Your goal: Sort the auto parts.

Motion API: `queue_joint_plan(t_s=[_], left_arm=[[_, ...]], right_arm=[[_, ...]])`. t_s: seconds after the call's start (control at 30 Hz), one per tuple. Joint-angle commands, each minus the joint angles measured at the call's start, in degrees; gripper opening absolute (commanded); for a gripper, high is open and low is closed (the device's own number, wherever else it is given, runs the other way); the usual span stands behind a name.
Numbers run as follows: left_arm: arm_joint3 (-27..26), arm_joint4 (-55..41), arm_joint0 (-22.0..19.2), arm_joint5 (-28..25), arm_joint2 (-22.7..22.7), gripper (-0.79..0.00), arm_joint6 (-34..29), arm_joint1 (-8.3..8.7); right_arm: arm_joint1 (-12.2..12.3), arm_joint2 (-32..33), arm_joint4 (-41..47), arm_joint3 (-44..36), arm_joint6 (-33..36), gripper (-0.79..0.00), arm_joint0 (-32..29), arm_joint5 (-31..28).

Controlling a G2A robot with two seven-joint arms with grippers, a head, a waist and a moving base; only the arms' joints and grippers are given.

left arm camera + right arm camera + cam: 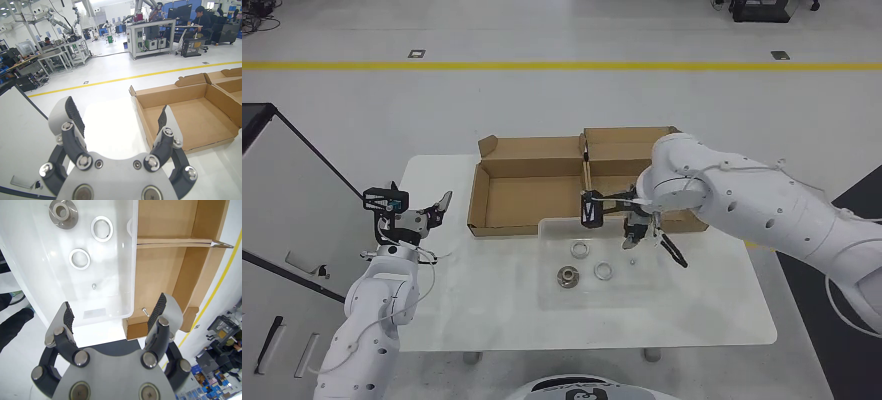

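Observation:
A clear plastic tray [662, 290] on the white table holds a steel flange [567, 276], two metal rings [580, 248] [603, 270] and a small bolt [630, 260]. The right wrist view shows the same flange [63, 214], rings [101, 228] [79, 259] and small bolt [94, 286]. My right gripper [652, 243] [115, 308] hangs open and holds nothing above the tray's wall beside the right cardboard box [157, 275], where another bolt [145, 311] lies. My left gripper [437, 208] [117, 108] stands open, holding nothing, left of the left cardboard box [527, 200] [189, 117].
The two open cardboard boxes stand side by side at the back of the table [492, 310], their flaps raised. A white panel [292, 200] leans just off the table's left side. Bare tabletop lies in front of the tray and around the left gripper.

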Motion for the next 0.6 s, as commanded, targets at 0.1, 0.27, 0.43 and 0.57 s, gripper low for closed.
queue_joint_plan(t_s=[0.1, 0.27, 0.43, 0.57], left_arm=[[0.0, 0.0, 0.0, 0.0, 0.0, 0.0, 0.0, 0.0], [0.0, 0.0, 0.0, 0.0, 0.0, 0.0, 0.0, 0.0], [0.0, 0.0, 0.0, 0.0, 0.0, 0.0, 0.0, 0.0], [0.0, 0.0, 0.0, 0.0, 0.0, 0.0, 0.0, 0.0]], right_arm=[[-0.9, 0.0, 1.9, -0.2, 4.0, 0.0, -0.6, 4.0], [-1.8, 0.0, 3.8, -0.1, 8.1, 0.0, -1.4, 8.1], [-2.5, 0.0, 4.5, 0.7, 10.4, 0.0, -2.7, 10.4], [-2.6, 0.0, 5.2, 1.5, 11.0, 0.0, -3.6, 11.0]])
